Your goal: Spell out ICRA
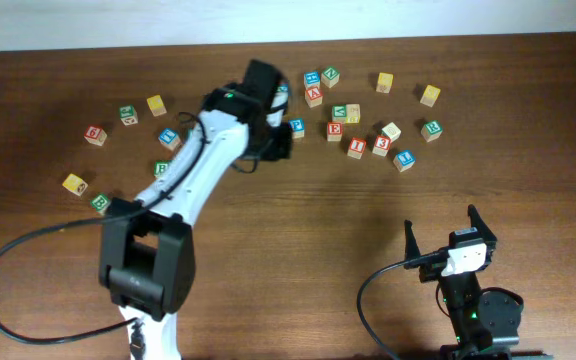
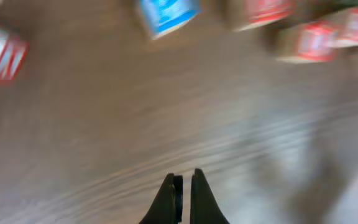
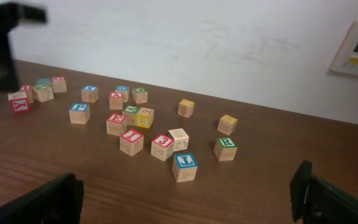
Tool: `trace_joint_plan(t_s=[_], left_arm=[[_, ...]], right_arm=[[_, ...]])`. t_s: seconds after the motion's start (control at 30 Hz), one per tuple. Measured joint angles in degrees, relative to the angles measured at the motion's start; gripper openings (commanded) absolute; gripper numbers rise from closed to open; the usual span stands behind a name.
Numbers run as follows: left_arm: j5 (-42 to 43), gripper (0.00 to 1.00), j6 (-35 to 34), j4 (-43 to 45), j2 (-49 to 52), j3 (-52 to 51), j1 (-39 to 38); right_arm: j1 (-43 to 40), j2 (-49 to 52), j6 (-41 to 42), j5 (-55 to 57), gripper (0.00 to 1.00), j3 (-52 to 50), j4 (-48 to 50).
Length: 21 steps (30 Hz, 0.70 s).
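Note:
Small wooden letter cubes lie scattered across the far half of the table. The red "I" cube [image 1: 357, 147] [image 3: 131, 142] sits beside a red "3" cube [image 1: 380, 146]. The green "R" cube [image 1: 431, 130] [image 3: 226, 149] stands at the right of the cluster, and the red "A" cube [image 1: 314, 96] [image 3: 116, 99] farther back. Yellow-faced cubes [image 1: 352, 113] [image 1: 384, 82] [image 1: 429, 95] lie among them, their letters unreadable. My left gripper [image 1: 278, 142] [image 2: 184, 180] is shut and holds nothing; it hovers left of a blue cube [image 1: 297, 127]. My right gripper [image 1: 442, 232] [image 3: 188, 208] stands open near the front, well short of the cubes.
A red "E" cube [image 1: 335, 130] and a blue cube [image 1: 403, 160] [image 3: 185, 167] sit in the right cluster. A second group lies at the left, with a red cube [image 1: 95, 135], a blue one [image 1: 169, 138] and a yellow one [image 1: 74, 183]. The left wrist view is motion-blurred.

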Motion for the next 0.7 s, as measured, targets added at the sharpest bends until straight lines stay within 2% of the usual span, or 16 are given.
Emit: trace_joint_plan(t_s=[0.13,0.23,0.27,0.3,0.33,0.37,0.4,0.47,0.7], left_arm=[[-0.9,0.0,1.51,-0.92,0.0,11.61,-3.78],[-2.03,0.0,3.04,0.92,-0.35,15.43,-6.38],[-2.45,0.04,3.48,0.94,-0.35,15.61,-7.52],[-3.13,0.18,4.33,0.85,-0.09,15.61,-9.05],[-3.74,0.54,5.33,0.9,0.35,15.61,-10.38],[-5.22,0.68,6.32,1.33,1.27,15.61,-12.31],[-6.23,0.72,7.13,1.68,2.27,15.61,-13.53],[-8.48,0.75,7.52,3.43,4.55,15.61,-15.52],[-12.09,0.76,8.22,9.53,13.75,15.54,-17.92]], right_arm=[[0.0,0.0,0.02,0.0,0.98,0.0,0.0],[0.0,0.0,0.02,0.0,0.98,0.0,0.0],[0.0,0.0,0.02,0.0,0.98,0.0,0.0],[0.0,0.0,0.04,0.0,0.98,0.0,0.0],[0.0,0.0,0.02,0.0,0.98,0.0,0.0],[0.0,0.0,0.02,0.0,0.98,0.0,0.0],[0.0,0.0,0.04,0.0,0.98,0.0,0.0],[0.0,0.0,0.04,0.0,0.98,0.0,0.0],[0.0,0.0,0.02,0.0,0.98,0.0,0.0]])
